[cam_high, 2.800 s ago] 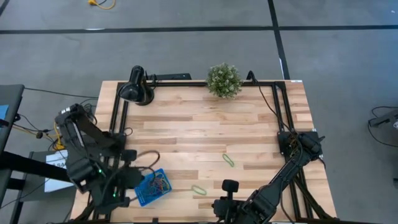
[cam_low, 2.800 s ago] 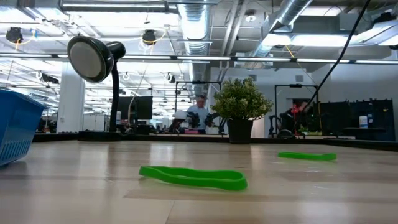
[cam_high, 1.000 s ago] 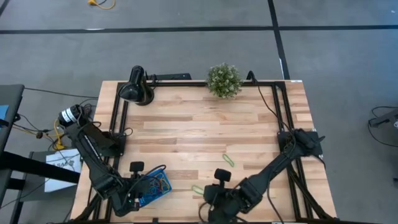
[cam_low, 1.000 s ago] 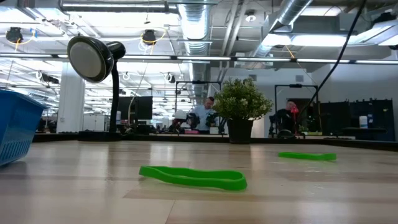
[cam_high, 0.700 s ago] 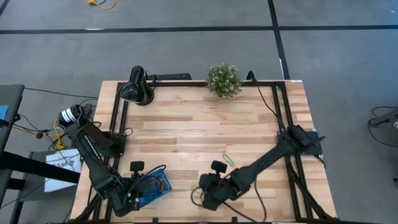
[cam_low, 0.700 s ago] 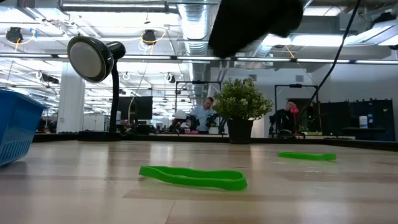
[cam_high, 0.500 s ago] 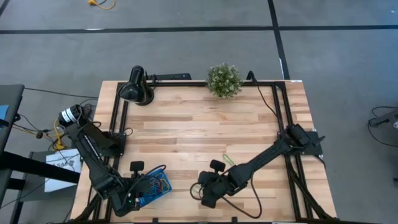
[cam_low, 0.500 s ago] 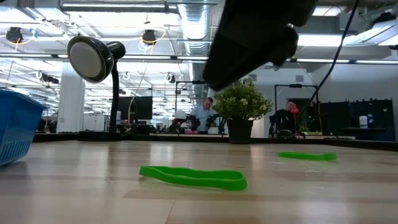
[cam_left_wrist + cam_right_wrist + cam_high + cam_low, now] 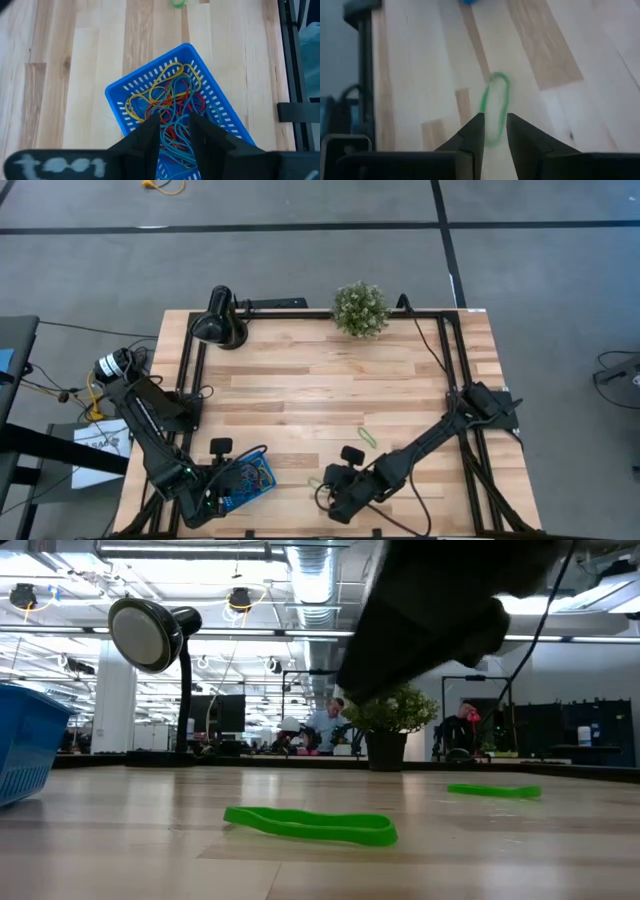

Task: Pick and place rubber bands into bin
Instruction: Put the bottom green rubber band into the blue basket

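Green rubber band (image 9: 495,104) lies below the right gripper (image 9: 493,131).

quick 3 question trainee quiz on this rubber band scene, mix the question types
1. True or false: the small bright-blue plastic bin already holds rubber bands.
2. What lies on the wooden table just ahead of the right end effector? A) green rubber band B) red rubber band C) black cable
3. How many loose green rubber bands does the low view show?

Key: 1 true; tangled coloured rubber bands fill it. 2 A, the nearer green rubber band. 3 two; the farther green rubber band lies behind.
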Motion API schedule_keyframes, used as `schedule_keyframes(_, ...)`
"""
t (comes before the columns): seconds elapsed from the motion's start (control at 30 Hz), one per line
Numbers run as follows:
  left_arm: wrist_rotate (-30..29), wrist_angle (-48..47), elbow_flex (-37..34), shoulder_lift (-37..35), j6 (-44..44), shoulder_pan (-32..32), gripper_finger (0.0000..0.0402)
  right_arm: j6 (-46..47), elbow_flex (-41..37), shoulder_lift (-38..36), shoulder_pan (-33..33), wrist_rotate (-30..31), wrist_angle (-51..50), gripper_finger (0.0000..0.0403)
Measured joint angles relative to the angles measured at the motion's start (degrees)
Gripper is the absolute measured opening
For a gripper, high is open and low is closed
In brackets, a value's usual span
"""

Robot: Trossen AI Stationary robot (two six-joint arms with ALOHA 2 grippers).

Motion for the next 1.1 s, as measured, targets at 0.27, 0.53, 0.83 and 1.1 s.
schedule_keyframes(0.27,-0.17,0.02,0.02,-0.01,-0.04,0.29,0.0094,-1.64,2.34,7.54,-1.40,-5.24,1.84,0.0077)
schedule_keyframes(0.53,-0.28,0.77,0.02,-0.02,0.50,1.65,0.0094,-4.84,7.23,10.55,-2.27,-4.91,-1.95,0.0077)
schedule_keyframes(0.83,0.17,1.06,0.02,-0.02,0.74,2.01,0.0094,-3.54,7.52,11.82,-3.72,-4.51,-1.18,0.0064)
schedule_keyframes(1.1,0.17,1.06,0.02,-0.02,0.96,2.01,0.0094,-4.94,7.27,11.02,-3.46,-4.67,0.54,0.0056)
